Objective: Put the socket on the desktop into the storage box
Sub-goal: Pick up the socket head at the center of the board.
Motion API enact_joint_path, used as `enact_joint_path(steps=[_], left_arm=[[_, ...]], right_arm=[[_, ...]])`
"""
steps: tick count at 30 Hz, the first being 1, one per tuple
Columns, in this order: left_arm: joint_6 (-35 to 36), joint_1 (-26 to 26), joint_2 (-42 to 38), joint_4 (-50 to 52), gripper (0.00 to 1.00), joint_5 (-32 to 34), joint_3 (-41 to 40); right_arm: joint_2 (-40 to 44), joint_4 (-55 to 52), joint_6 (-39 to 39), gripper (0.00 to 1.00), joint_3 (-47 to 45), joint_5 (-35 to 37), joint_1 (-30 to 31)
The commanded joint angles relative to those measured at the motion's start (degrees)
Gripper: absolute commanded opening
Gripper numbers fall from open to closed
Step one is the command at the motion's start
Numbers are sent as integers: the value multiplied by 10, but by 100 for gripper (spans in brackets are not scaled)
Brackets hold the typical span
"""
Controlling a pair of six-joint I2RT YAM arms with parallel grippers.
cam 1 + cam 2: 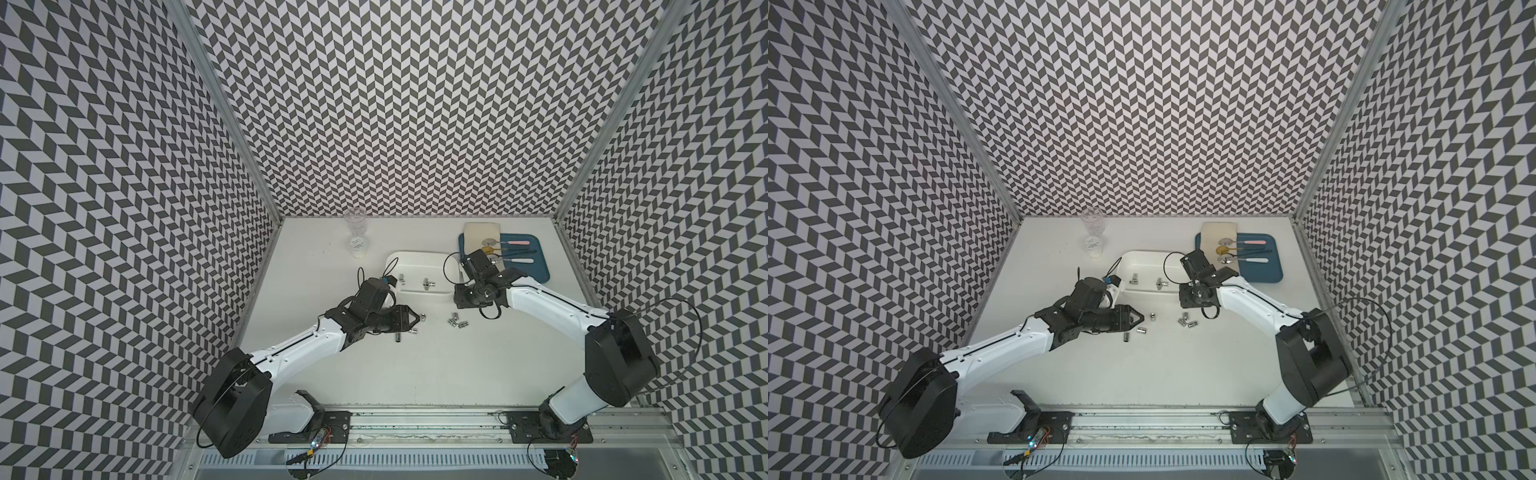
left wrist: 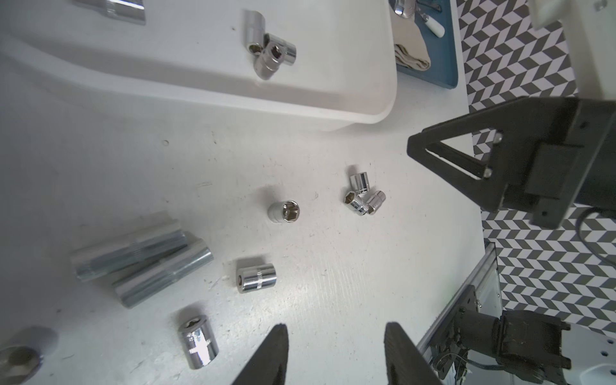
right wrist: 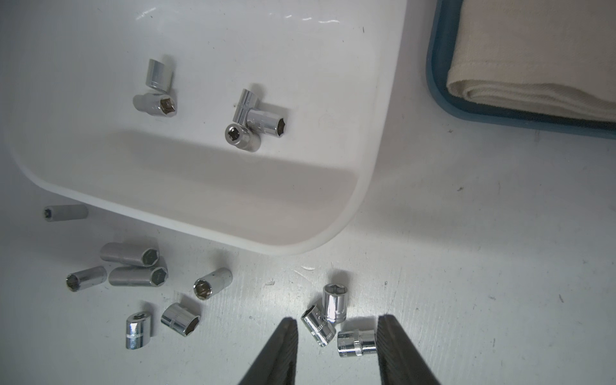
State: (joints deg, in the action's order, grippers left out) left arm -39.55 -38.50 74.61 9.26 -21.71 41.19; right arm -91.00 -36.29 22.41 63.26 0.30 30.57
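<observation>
Several chrome sockets lie loose on the white desktop, in a cluster of three (image 1: 456, 322) and as scattered ones (image 1: 398, 336). The white storage box (image 1: 415, 252) (image 3: 300, 246) stands behind them and holds several sockets (image 3: 255, 123). My right gripper (image 3: 338, 320) (image 1: 462, 306) hangs open over the cluster. A short socket (image 3: 356, 343) lies on the desktop below its fingers, and two more (image 3: 335, 305) lie just ahead. My left gripper (image 2: 336, 328) (image 1: 417, 320) is open and empty, low over the desktop near a short socket (image 2: 256, 278) and two long ones (image 2: 160, 273).
A blue tray (image 1: 536, 274) with a folded cloth and spoons sits right of the box. A clear glass cup (image 1: 355, 226) and a small round jar (image 1: 357, 247) stand at the back left. Patterned walls enclose the table; a metal rail (image 1: 415, 419) runs along the front.
</observation>
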Motion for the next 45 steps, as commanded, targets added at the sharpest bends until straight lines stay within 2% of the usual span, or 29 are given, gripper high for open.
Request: enact_joint_path(steps=[1,28,39,45], left_arm=[[3,-11,6,-30,50,-10,12],[-10,-15,6,-43,50,-1,-24],[-13,-15,4,-46,50,0,-32],[-13,-15,1,-44,50,3,-36]], right_arm=[[-12,21,-8,42,-5,-8,-2],[-79,51,-6,38,-32,-25,15],[-102,60,-5,33,-34,-25,18],[-112,69,-4,26,-39,-25,17]])
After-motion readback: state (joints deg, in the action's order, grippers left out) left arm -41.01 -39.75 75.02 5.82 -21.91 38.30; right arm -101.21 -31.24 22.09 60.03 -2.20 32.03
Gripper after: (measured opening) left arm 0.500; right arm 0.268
